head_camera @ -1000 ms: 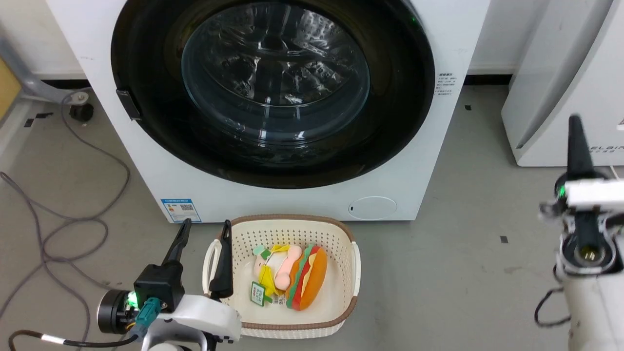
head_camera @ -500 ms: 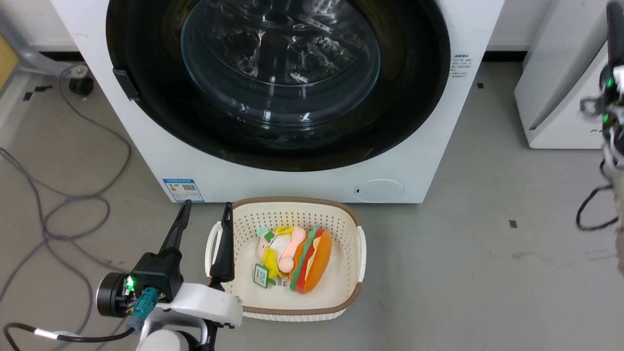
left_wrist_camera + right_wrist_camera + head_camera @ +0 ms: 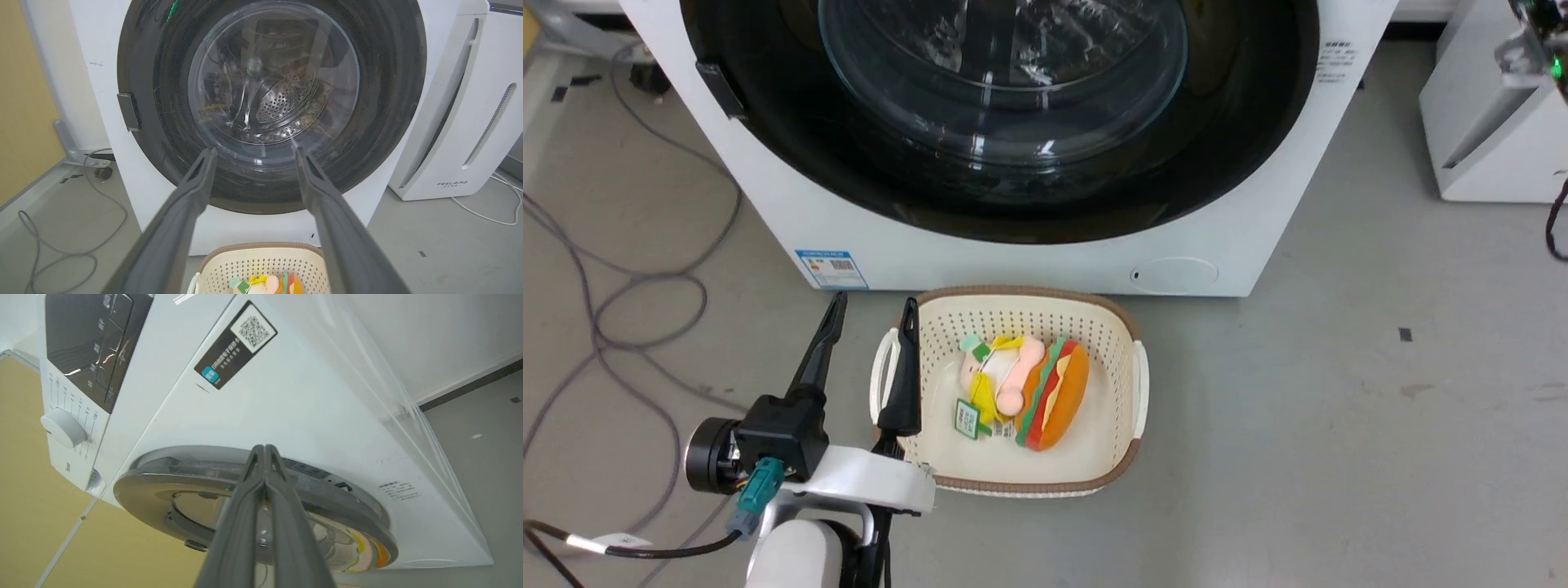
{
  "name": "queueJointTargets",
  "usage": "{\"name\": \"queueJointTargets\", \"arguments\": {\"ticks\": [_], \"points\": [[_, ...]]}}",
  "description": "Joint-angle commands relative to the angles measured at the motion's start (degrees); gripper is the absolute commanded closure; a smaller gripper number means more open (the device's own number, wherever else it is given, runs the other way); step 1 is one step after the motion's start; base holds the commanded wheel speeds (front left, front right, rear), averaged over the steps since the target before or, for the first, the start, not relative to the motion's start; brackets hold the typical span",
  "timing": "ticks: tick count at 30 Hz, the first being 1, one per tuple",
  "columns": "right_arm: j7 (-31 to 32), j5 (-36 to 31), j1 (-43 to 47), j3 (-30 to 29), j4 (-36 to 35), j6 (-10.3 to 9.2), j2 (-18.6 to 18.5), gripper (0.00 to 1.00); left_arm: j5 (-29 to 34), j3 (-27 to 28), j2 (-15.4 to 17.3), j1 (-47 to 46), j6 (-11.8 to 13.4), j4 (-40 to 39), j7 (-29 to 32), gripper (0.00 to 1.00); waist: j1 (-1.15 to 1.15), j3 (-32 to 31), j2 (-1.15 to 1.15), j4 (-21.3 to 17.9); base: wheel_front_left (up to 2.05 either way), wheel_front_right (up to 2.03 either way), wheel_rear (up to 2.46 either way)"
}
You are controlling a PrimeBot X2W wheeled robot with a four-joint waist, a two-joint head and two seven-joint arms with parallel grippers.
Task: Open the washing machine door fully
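The washing machine (image 3: 1045,265) stands white and wide straight ahead. Its washing machine door (image 3: 1250,139), a glossy black ring around a clear glass bowl, lies against the front. A small dark catch (image 3: 709,86) sits on the door's left rim. My left gripper (image 3: 875,299) is open and empty, low by the basket, and in the left wrist view it (image 3: 255,151) points at the door (image 3: 388,102). My right gripper (image 3: 264,447) is shut on nothing, with its tips close before the door's upper edge (image 3: 163,490). Part of the right wrist (image 3: 1531,41) shows at the head view's top right.
A cream basket (image 3: 1131,327) with a plush burger (image 3: 1058,396) stands on the floor just in front of the machine. Grey cables (image 3: 645,286) loop across the floor at the left. A white FEELBIRD appliance (image 3: 470,122) stands to the machine's right.
The head camera has shifted, so the machine sits higher in the picture. My right arm has risen up and out toward the top right corner. The left gripper has kept its place and stays open.
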Motion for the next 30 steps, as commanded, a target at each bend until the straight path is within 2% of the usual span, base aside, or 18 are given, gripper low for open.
{"name": "queueJointTargets", "arguments": {"ticks": [1, 5, 11, 30], "points": [[1.47, 0.54, -2.84, 1.53, 1.93, 0.36, 0.28, 1.00, -0.30, -0.21, 0.06, -1.13, -0.19, -0.18, -0.62, 0.00, 0.00, 0.96, 0.00, 0.27, 0.00, 0.00, 0.00], [5.64, 0.79, -6.99, 5.00, 4.85, 0.37, 1.03, 1.00, -0.61, -0.47, 0.06, -2.18, -0.29, -0.29, -1.10, 0.00, 0.00, 2.69, 0.00, 0.68, 0.00, 0.00, 0.00], [8.27, 1.56, -12.20, 8.55, 8.87, 0.39, 1.50, 1.00, -1.12, -0.93, 0.06, -3.78, -0.39, -0.66, -1.74, 0.00, 0.00, 5.61, 0.00, 1.29, 0.00, 0.00, 0.00], [10.48, -0.75, -12.57, 11.16, 8.67, 0.39, 4.55, 1.00, -1.78, -1.85, 0.06, -5.61, -0.22, -0.60, -1.74, 0.00, 0.00, 8.24, 0.00, 2.44, 0.00, 0.00, 0.00]]}}
